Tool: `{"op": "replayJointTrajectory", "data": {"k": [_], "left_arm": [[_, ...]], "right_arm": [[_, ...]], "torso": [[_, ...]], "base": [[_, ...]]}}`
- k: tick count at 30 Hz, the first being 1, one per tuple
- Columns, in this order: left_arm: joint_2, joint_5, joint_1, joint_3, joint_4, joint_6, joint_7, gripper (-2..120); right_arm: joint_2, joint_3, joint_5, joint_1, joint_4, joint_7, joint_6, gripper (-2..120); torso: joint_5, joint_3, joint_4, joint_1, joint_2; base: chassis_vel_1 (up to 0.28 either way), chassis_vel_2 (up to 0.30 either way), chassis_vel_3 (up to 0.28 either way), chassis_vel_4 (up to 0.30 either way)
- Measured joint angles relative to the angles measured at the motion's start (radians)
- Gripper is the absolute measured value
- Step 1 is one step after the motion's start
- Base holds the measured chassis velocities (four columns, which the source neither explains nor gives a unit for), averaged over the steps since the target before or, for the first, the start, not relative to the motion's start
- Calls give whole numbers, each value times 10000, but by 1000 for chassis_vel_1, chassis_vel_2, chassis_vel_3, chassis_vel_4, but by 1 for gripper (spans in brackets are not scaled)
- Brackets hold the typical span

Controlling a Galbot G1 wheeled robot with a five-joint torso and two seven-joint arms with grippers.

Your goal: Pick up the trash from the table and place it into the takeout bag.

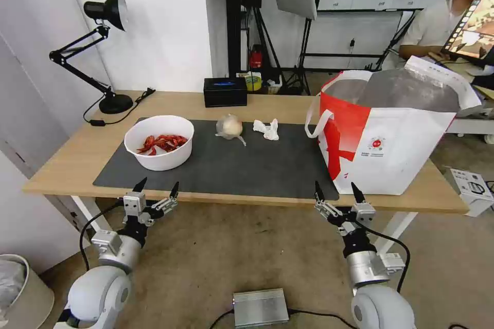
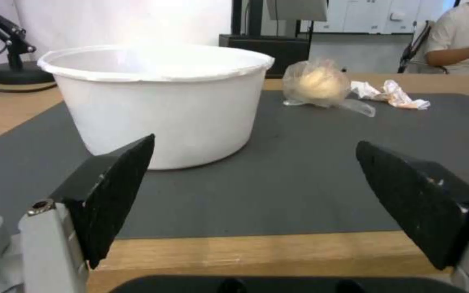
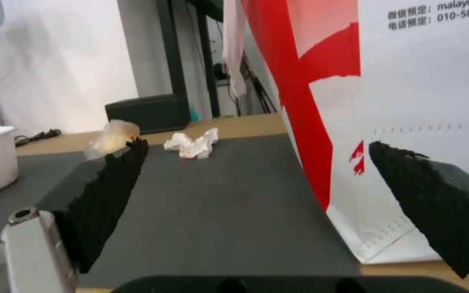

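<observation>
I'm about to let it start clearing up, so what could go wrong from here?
The white bowl sits open with crayfish shells loose inside; tipped during the lift, they could spill on the grey mat. The takeout bag stands tall at the table's right end, so a low carry might knock its wall. The balled plastic bag and tissue are soft, and could slip from the fingers. Both grippers, left and right, hang open near the table's front edge.

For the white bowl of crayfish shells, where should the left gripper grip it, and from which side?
Probably the near rim of the white bowl, from above: it stands upright and open, its wall looks too wide to span, and the left gripper, open, sits just before the table edge.
</observation>
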Motion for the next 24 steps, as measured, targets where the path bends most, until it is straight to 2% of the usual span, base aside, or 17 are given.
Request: {"op": "replayJointTrajectory", "data": {"k": [12, 18, 24], "left_arm": [[30, -29, 78, -72, 0, -20, 101, 100], [-43, -2, 239, -122, -7, -111, 257, 100], [-220, 66, 378, -99, -111, -201, 304, 100]], "right_arm": [[-45, -324, 164, 284, 177, 1, -277, 100], [-427, -947, 827, 1414, 308, 354, -1158, 100], [-817, -1357, 1188, 2319, -117, 706, -1548, 100]], "torso": [[0, 0, 0, 0, 0], [2, 0, 3, 0, 0], [1, 0, 0, 1, 0]], "base": [[0, 0, 0, 0], [0, 0, 0, 0], [0, 0, 0, 0]]}}
